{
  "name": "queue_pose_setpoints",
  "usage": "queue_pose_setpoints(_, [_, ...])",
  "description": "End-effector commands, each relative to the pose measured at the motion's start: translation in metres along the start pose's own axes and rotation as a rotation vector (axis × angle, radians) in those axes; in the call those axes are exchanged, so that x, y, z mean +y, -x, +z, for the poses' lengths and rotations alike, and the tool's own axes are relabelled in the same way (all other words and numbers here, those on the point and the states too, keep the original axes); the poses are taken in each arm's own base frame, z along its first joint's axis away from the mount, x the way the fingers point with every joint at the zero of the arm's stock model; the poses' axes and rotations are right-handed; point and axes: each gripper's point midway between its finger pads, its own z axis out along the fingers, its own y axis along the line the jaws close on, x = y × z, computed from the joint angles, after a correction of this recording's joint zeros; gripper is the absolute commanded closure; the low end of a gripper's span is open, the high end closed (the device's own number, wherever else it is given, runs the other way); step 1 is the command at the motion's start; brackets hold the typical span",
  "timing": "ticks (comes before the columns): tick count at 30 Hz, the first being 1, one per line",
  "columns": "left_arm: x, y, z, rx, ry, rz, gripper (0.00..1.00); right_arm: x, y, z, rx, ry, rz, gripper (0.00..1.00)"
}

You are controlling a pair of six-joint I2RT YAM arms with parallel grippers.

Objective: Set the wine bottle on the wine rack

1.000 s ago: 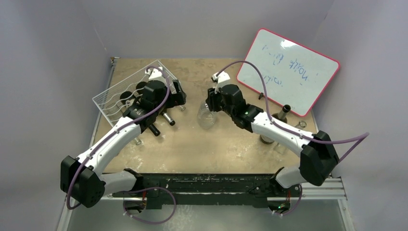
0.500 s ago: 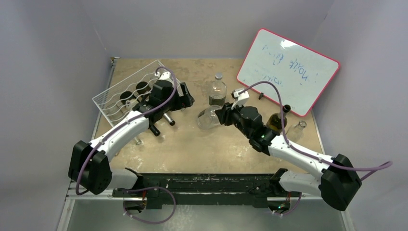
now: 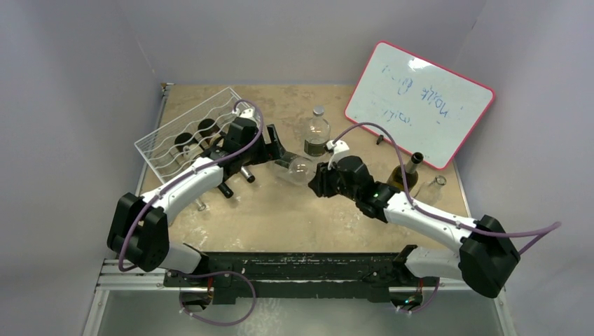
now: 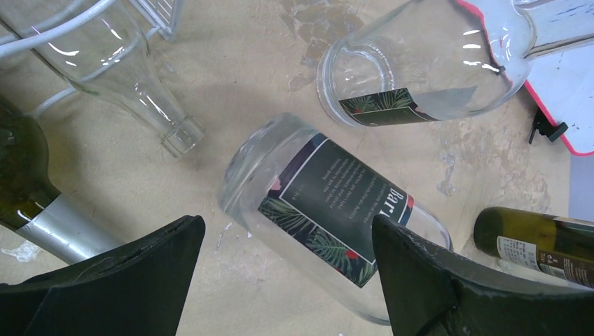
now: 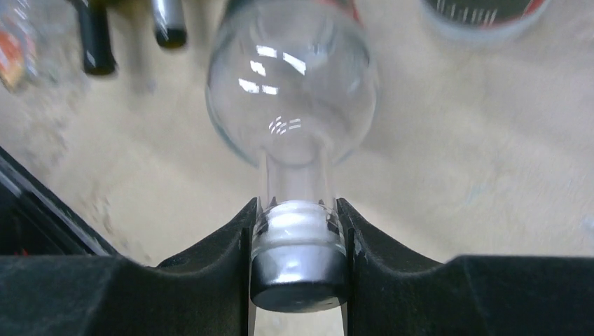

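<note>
Top external view: a clear wine bottle (image 3: 300, 168) is held near the middle of the surface, roughly on its side. Its base is turned toward the left pincer (image 3: 280, 155) and its neck toward the right pincer (image 3: 319, 178). The wine rack (image 3: 157, 152) stands at the far left corner, with dark bottles (image 3: 183, 138) already laid in its grooves.

Right wrist view: the right pincer is seen closed on the capped neck.

Left wrist view: the left pincer stands wide open, one finger to each side of the labelled body; no contact can be made out.

The step in hand is judged to be a transfer from right to left. It is best done by centring the open fingers on the label, closing them squarely across the body, and releasing the neck only once that grip is firm. Smooth glass is likely to slip, so a tilted closure should be avoided. An upright bottle (image 3: 316, 133) just behind should be kept clear of.
</note>
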Motion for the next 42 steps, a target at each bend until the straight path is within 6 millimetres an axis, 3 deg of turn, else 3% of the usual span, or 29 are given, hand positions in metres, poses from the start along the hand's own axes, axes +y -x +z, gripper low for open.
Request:
queue_pose_setpoints(1, [-0.009, 0.015, 0.001, -0.038, -0.036, 0.003, 0.10, -0.014, -0.038, -0.012, 0.184, -0.056, -0.038, 1.00])
queue_pose_setpoints(6, [-0.006, 0.012, 0.004, -0.026, -0.026, 0.013, 0.10, -0.011, -0.038, -0.013, 0.221, -0.034, -0.084, 1.00])
queue_pose_setpoints(16, [-0.004, 0.015, 0.004, -0.025, -0.003, 0.027, 0.10, -0.028, -0.078, 0.016, 0.354, -0.080, -0.124, 1.00])
queue_pose_setpoints(23, [-0.002, 0.019, 0.000, -0.037, 0.016, 0.035, 0.10, -0.027, -0.081, 0.025, 0.389, -0.078, -0.149, 0.99])
queue_pose_setpoints(29, [-0.001, 0.026, -0.009, -0.064, 0.029, 0.045, 0.10, -0.032, -0.085, 0.028, 0.426, -0.101, -0.166, 0.75])
queue_pose_setpoints(36, [0.000, 0.043, -0.024, -0.111, 0.066, 0.078, 0.10, -0.033, -0.089, 0.032, 0.451, -0.106, -0.178, 0.60])
queue_pose_setpoints(42, [0.000, 0.046, -0.027, -0.117, 0.069, 0.087, 0.10, -0.030, -0.083, 0.038, 0.443, -0.099, -0.181, 0.43])
